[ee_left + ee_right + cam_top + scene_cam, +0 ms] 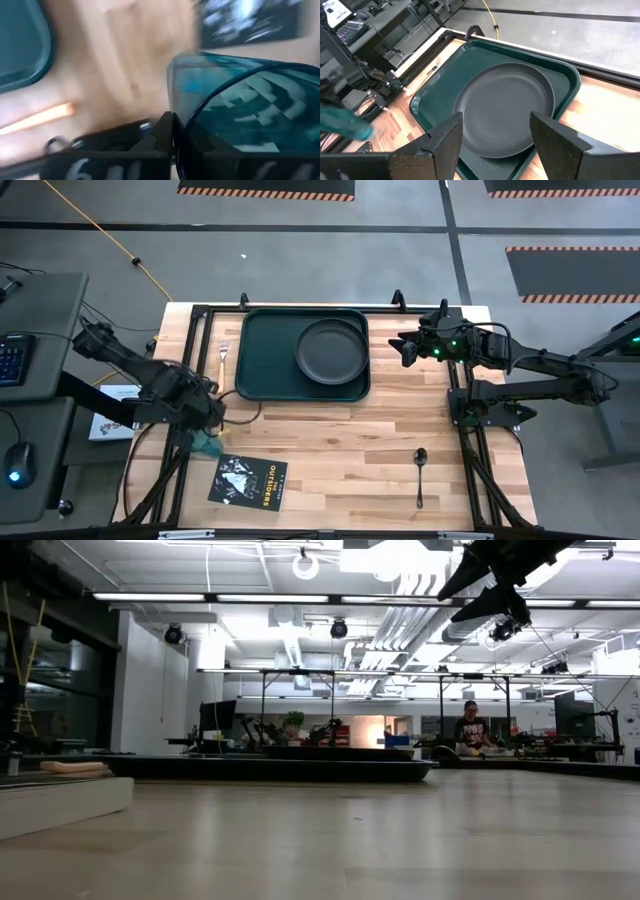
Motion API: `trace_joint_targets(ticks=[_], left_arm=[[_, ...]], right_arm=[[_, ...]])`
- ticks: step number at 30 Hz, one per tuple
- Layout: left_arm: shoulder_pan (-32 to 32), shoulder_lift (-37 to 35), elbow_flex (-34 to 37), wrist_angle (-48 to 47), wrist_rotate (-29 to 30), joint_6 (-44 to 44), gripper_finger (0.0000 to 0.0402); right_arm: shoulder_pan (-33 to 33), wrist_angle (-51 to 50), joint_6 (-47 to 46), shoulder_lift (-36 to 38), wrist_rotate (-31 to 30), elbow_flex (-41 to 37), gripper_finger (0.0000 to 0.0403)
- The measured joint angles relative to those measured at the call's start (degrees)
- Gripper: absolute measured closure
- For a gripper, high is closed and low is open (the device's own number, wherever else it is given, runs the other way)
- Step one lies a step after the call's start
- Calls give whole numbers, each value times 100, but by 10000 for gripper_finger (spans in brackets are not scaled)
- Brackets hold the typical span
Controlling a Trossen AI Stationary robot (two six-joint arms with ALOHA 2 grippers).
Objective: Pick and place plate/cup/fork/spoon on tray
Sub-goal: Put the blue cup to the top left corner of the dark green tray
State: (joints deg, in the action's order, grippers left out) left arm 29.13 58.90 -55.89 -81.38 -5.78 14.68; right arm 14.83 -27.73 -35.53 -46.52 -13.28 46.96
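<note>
The dark green tray [262, 365] lies at the table's far middle, and the dark plate [332, 348] rests flat in its right half; both show in the right wrist view, the tray [440, 95] and the plate [505, 107]. The fork [223, 358] lies on the table just left of the tray. The dark spoon [420, 475] lies near the front right. My left gripper [205, 423] is shut on the teal cup [208, 443] left of the tray's near corner. My right gripper [408, 348] is open and empty, right of the tray. My left gripper has the cup's wall at its rim [172, 107] between its two fingers; one finger [150, 140] is outside the cup, and the other seems to be inside, seen through the wall. The cup sticks out beyond the fingertips toward the table's near edge. Whether it is clear of the table I cannot tell.
A black booklet with white print [248, 480] lies near the front edge, just near-right of the cup. Bare wood lies between the tray and the spoon. Black frame bars run along the table's left and right edges.
</note>
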Motion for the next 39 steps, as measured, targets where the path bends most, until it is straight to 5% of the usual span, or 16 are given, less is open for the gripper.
trace_joint_targets(ticks=[6,11,20,29,35,39], left_arm=[[-685,66,-1444,-59,-596,-84,396],[-1700,756,-2781,-436,823,-268,398],[-4448,2645,-4458,-775,1982,-2912,400],[-7211,3966,-4611,-211,1545,-3926,400],[-8057,4628,-4604,-2,623,-3834,400],[-8314,4822,-4604,255,587,-3794,400]], right_arm=[[1,0,0,0,7,0,180],[0,4,0,-2,20,0,180],[0,11,-199,-1,-5,0,180],[2,101,-420,-14,-43,0,180],[0,100,-569,-77,-16,0,180],[0,110,-706,-122,-5,4,180]])
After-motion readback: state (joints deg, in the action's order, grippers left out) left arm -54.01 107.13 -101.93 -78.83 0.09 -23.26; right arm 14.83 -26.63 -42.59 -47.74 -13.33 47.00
